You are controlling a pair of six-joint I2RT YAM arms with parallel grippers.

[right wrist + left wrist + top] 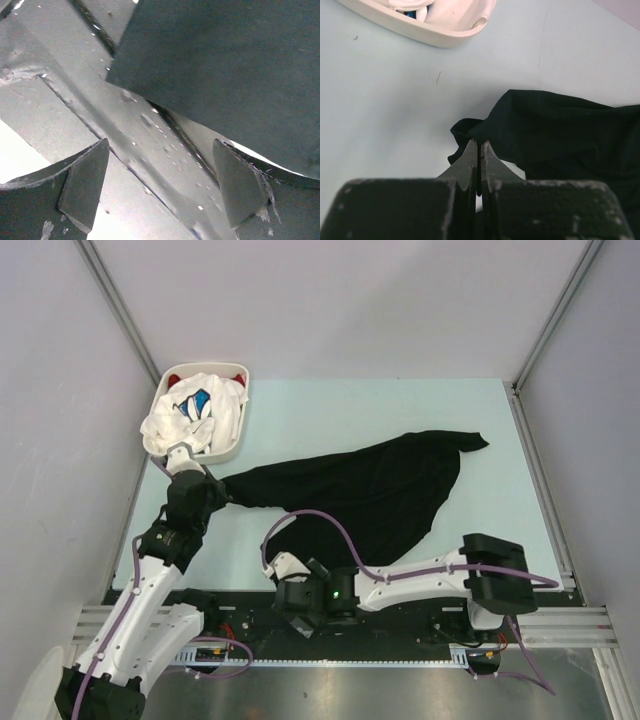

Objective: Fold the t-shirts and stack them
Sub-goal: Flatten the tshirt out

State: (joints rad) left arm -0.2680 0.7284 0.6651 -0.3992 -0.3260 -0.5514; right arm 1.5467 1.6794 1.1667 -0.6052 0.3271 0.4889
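Black tee [380, 490] lies spread on the table [330, 415], its left corner pinched in the closed left pincer [478, 145]; right pincer [160, 165] gapes empty over the metal rail [125, 125], under the tee's near hem; white tee [185, 415] heaped in the basket [235, 445] just beyond the left pincer.

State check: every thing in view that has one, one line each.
left tool: shut on black tee
right tool: open, empty
black tee: unfolded, spread on table, corner pinched
white tee: bunched in basket, unfolded
red tee: in basket, mostly hidden under white tee
basket: upright, loaded
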